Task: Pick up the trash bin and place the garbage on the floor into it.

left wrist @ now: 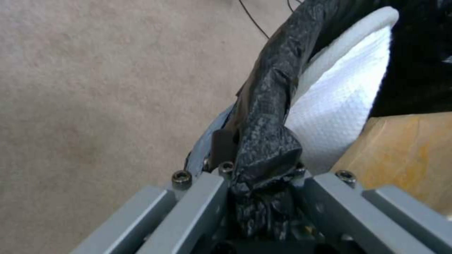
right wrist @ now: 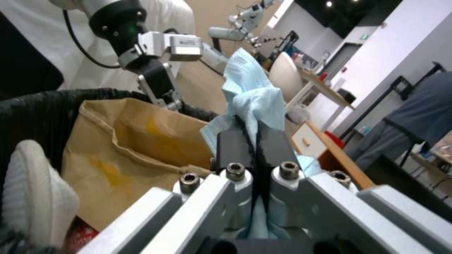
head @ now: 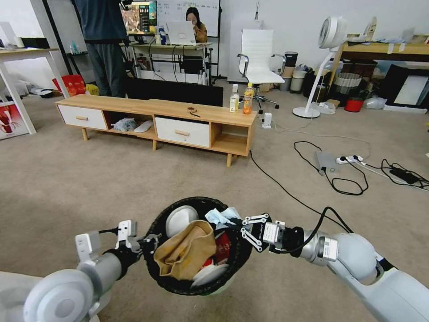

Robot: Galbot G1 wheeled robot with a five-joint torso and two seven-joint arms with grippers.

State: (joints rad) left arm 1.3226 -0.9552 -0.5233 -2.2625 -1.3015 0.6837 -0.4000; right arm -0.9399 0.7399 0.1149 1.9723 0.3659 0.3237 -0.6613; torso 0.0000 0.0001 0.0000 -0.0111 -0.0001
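Stretching across the whole head view, the floor point(head: 111, 179) is beige carpet with black cables trailing at about two o'clock. Held above it near the six o'clock edge is the trash bin point(head: 163, 273), its black bag liner crinkled over the rim. Inside lie a crumpled brown paper bag point(head: 185, 252), a white lid flap point(head: 178, 220) toward eleven o'clock, and something red point(head: 222, 248), possibly a can or carton. The left gripper point(head: 149, 243) sits at the bin's nine o'clock rim, its jaws pinching the bag-wrapped edge point(left wrist: 266, 141). The right gripper point(head: 239, 223) reaches over the rim at about two o'clock, jaws pressed together on a light-blue face mask point(right wrist: 252, 95), which bunches up over the bin's opening.
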